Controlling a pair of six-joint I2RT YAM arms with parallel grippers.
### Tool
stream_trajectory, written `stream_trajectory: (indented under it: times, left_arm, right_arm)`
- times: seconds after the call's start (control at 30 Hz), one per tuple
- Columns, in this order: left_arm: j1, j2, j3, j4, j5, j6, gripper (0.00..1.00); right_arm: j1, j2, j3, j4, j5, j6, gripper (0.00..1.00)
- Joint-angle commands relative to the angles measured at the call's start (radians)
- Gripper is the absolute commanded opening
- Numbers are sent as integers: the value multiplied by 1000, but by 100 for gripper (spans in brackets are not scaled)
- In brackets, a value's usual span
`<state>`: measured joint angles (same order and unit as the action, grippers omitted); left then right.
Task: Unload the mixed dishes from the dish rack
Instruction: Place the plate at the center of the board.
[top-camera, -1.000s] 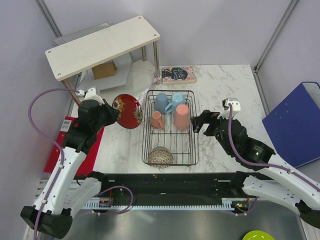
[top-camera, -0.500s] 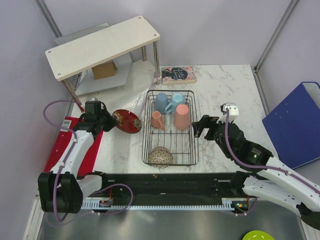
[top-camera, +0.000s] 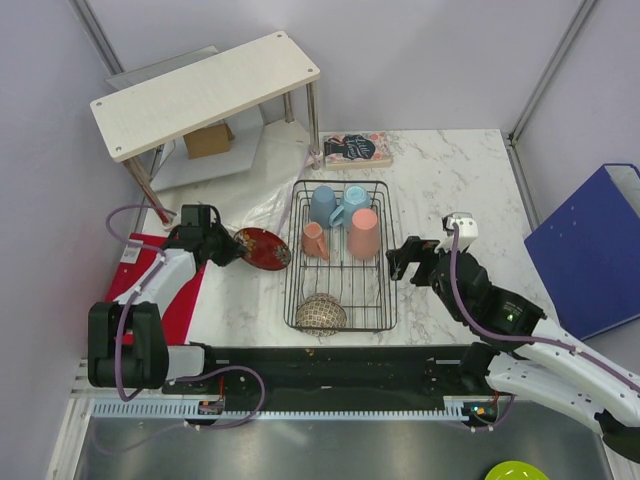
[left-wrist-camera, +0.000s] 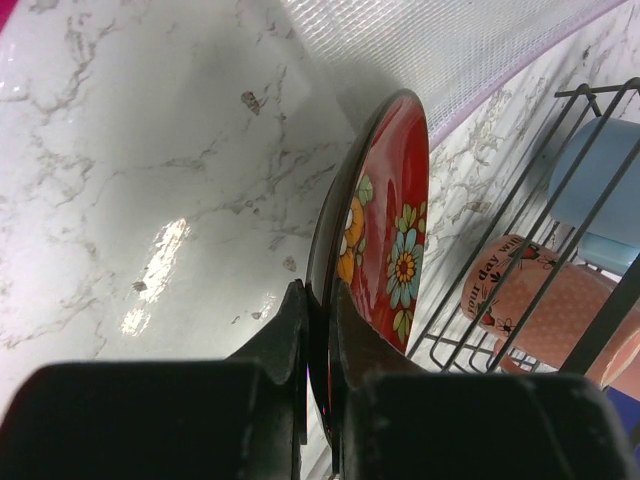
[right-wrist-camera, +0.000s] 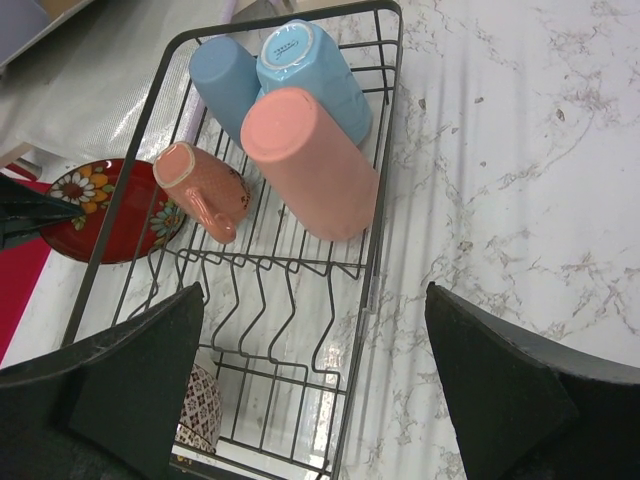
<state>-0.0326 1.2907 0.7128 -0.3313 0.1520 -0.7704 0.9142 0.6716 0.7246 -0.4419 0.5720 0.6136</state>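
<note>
The black wire dish rack (top-camera: 390, 262) sits mid-table and holds two light blue mugs (top-camera: 322, 205) (top-camera: 354, 200), a salmon tumbler (top-camera: 364, 233), a salmon mug (top-camera: 314, 240) and a speckled bowl (top-camera: 320, 312). My left gripper (top-camera: 228, 247) is shut on the rim of the dark red flowered plate (top-camera: 264, 248), tilted low over the table just left of the rack. In the left wrist view the jaws (left-wrist-camera: 318, 300) pinch the plate (left-wrist-camera: 390, 220). My right gripper (top-camera: 405, 260) is open and empty just right of the rack. The right wrist view (right-wrist-camera: 313, 290) shows the rack (right-wrist-camera: 385, 180) and tumbler (right-wrist-camera: 310, 160).
A white wooden shelf (top-camera: 205, 92) stands at the back left with a cardboard box (top-camera: 208, 140) under it. A book (top-camera: 355, 148) lies behind the rack. A blue folder (top-camera: 590, 250) is at the right edge and a red mat (top-camera: 135, 300) at the left edge.
My left arm has lowered the plate from upright beside the rack down to a tilt near the table. My right gripper has drifted slightly nearer, staying open.
</note>
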Motion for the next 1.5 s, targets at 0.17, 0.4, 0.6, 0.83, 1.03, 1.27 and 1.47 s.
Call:
stream_trajectory:
  times: [0.17, 0.4, 0.6, 0.83, 1.03, 1.27, 1.47]
  left_arm:
    - [23, 130, 8, -3, -6, 22, 13]
    - [23, 113, 25, -74, 3, 48, 30]
    - [28, 75, 40, -143, -34, 77, 31]
    - [31, 82, 47, -221, -98, 89, 31]
    - [31, 148, 47, -239, -89, 92, 36]
    - [31, 202, 57, -233, -62, 100, 43]
    - [31, 211, 60, -226, -28, 115, 54]
  right_arm:
    - [2, -27, -22, 12, -1, 12, 98]
    - [2, 6, -22, 15, 2, 9, 98]
    - [3, 31, -30, 32, -9, 11, 98]
    - [3, 25, -48, 37, -17, 17, 98]
    - [2, 11, -59, 37, -20, 23, 98]
    - [3, -6, -73, 32, -14, 28, 98]
    - [3, -6, -82, 34, -12, 28, 98]
